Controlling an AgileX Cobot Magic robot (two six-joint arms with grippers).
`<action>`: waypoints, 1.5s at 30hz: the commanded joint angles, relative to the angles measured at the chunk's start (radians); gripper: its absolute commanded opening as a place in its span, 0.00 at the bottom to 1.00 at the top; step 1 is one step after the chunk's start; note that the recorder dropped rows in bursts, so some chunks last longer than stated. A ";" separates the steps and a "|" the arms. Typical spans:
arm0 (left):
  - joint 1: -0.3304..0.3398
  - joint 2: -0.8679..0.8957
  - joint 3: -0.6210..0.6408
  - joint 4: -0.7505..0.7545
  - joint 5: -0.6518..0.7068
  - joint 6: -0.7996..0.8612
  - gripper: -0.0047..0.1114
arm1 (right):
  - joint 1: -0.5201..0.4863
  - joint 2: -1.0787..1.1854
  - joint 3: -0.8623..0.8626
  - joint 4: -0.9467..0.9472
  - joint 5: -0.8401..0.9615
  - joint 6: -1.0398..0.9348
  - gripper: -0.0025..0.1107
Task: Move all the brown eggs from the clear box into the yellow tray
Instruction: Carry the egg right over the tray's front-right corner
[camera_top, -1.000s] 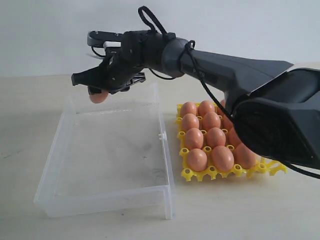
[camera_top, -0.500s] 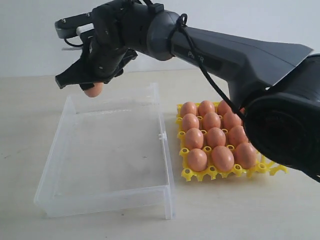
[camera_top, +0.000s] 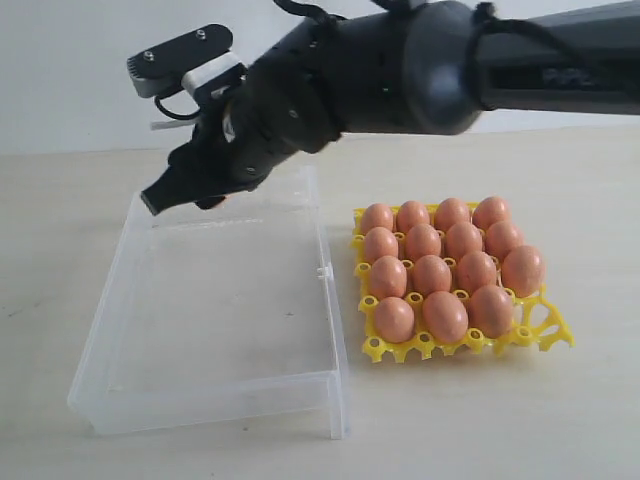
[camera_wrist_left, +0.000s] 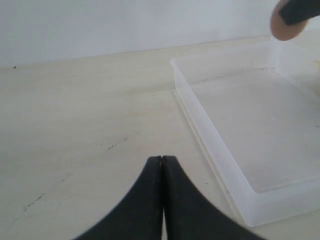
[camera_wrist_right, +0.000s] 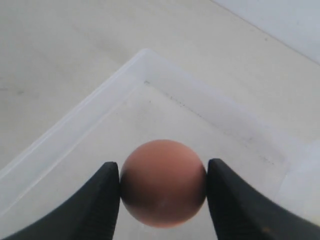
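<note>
The last brown egg (camera_wrist_right: 163, 192) hangs in the air over a far corner of the clear box (camera_top: 215, 397), pinched between the 2 fingers of the right gripper (camera_wrist_right: 163, 172). The jaws stand wide, each pressing 1 side of the shell across its widest part. We judge the egg light, smooth and brittle. A hold across the broadest part is the right one, firm enough not to let it slip but no tighter, as a hard squeeze or a knock would crack it. The matte shell should give the pads some friction.

Below it, the box looks bare inside. To its right, just beside it, sits the yellow tray (camera_top: 543, 322) with 15 eggs (camera_top: 431, 274) seated in its cups. We see 1 free cup, at the near right corner.

On the way there, the egg must pass above the box's right wall and its small clasp (camera_top: 322, 271), then above the seated eggs. The 2 eggs next to the free cup and the peaked posts leave little room for the fingers.

The left gripper (camera_wrist_left: 161, 161) is clenched on nothing, high over the table (camera_wrist_left: 75, 125) near the box.
</note>
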 joint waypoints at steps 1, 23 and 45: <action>-0.004 -0.006 -0.004 -0.003 -0.010 0.000 0.04 | -0.041 -0.171 0.243 -0.268 -0.030 0.242 0.02; -0.004 -0.006 -0.004 -0.003 -0.010 0.000 0.04 | -0.454 -0.562 0.706 0.002 0.163 -0.001 0.02; -0.004 -0.006 -0.004 -0.003 -0.010 0.000 0.04 | -0.503 -0.414 0.719 0.008 0.101 -0.001 0.02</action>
